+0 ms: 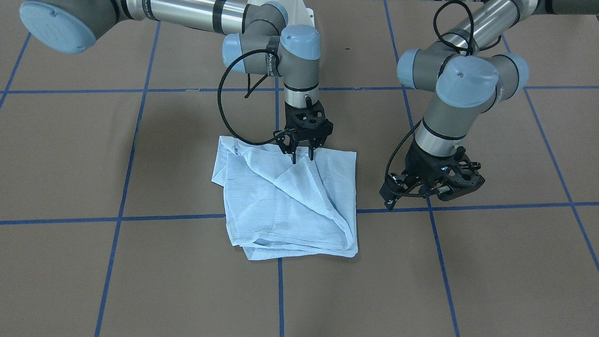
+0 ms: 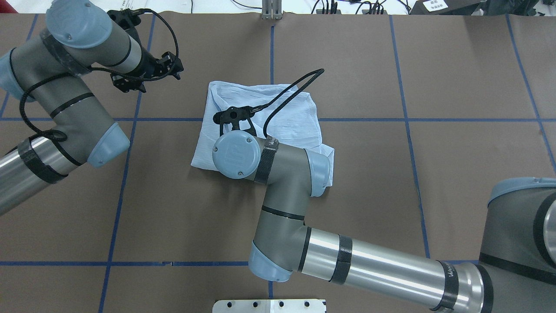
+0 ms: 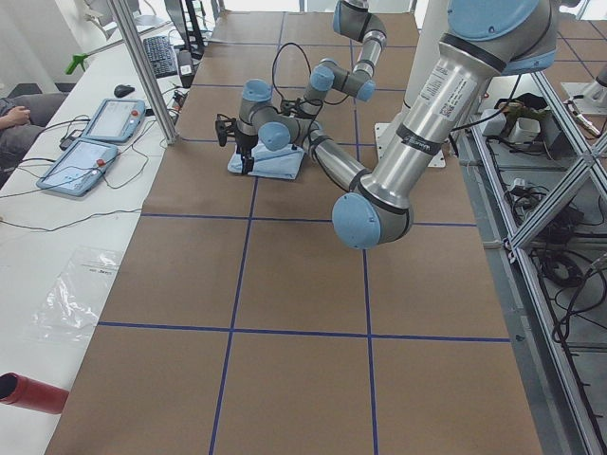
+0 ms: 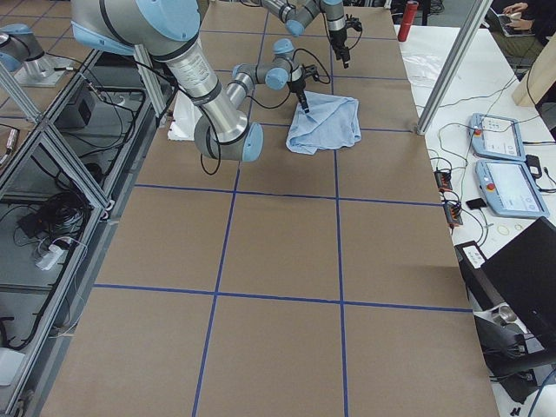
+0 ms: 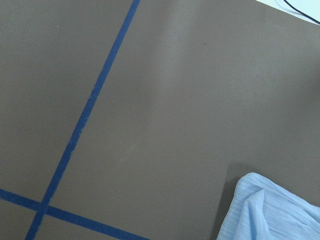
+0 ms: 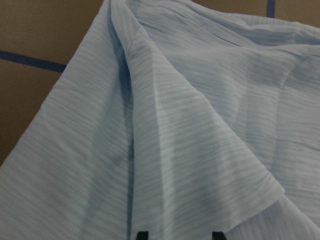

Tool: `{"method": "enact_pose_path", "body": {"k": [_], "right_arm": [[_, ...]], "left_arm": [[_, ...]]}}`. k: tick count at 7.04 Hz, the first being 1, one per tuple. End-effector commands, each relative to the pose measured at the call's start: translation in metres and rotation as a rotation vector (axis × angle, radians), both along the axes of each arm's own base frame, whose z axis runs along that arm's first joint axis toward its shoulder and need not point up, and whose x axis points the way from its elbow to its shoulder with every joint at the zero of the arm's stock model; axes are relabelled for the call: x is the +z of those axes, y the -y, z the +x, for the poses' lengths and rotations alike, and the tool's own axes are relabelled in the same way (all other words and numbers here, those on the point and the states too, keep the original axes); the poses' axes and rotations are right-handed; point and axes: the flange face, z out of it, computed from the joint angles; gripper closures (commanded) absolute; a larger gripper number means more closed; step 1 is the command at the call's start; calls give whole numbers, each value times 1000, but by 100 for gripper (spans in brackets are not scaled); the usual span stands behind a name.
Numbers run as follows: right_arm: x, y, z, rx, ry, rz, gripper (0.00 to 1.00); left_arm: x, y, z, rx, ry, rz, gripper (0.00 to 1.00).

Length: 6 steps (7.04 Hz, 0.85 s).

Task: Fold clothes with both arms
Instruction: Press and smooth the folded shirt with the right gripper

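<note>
One red cylinder (image 3: 19, 391) lies nearest on the white side bench (image 3: 38, 256) at the table's left end. Behind it come a clear plastic bag (image 3: 71, 294) and two flat control tablets with light blue rims (image 3: 81, 163), and further on a person's forearm (image 3: 11, 114) rests at the bench's edge. A silver upright post (image 3: 142, 66) stands between the bench and the brown table cover crossed by blue tape lines (image 1: 140, 281). Seen from that end, the grey and silver left arm (image 3: 417, 142) bends low over the table, and its wrist stands in front of part of the thin, light blue, finely striped shirt (image 1: 285, 196). The shirt lies around the middle of the table, on a crossing of tape lines, folded into a rough square with a diagonal crease. From overhead, the wrist of the grey and silver right arm (image 2: 278, 174) hides the shirt's side nearest to the robot. A black band on this wrist carries white lettering, too small to read surely. The black right gripper (image 1: 303, 159) points down at the shirt's edge on the robot's side. Its two fingers are apart, released, with the tips at the cloth. The black left gripper (image 2: 167, 67) hangs tilted over bare table, beside the shirt and apart from it, and it is fully open.
</note>
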Motion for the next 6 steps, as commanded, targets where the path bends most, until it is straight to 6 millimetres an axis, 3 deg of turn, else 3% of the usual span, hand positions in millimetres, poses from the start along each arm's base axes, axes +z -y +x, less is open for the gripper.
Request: {"method": "enact_pose_path", "body": {"k": [1,4,6], "right_arm": [[-2,-9,-6,-14,-12,28,47],[-11,-10,-6,-10,-4,45,42],[-6,-11,-9,-6,-16,51,40]], "left_arm": [[-1,1,-1,-2,-1,2,0],[0,1,-1,-3,-1,-2,0],[1,2,0,-4,1,-5,0]]}}
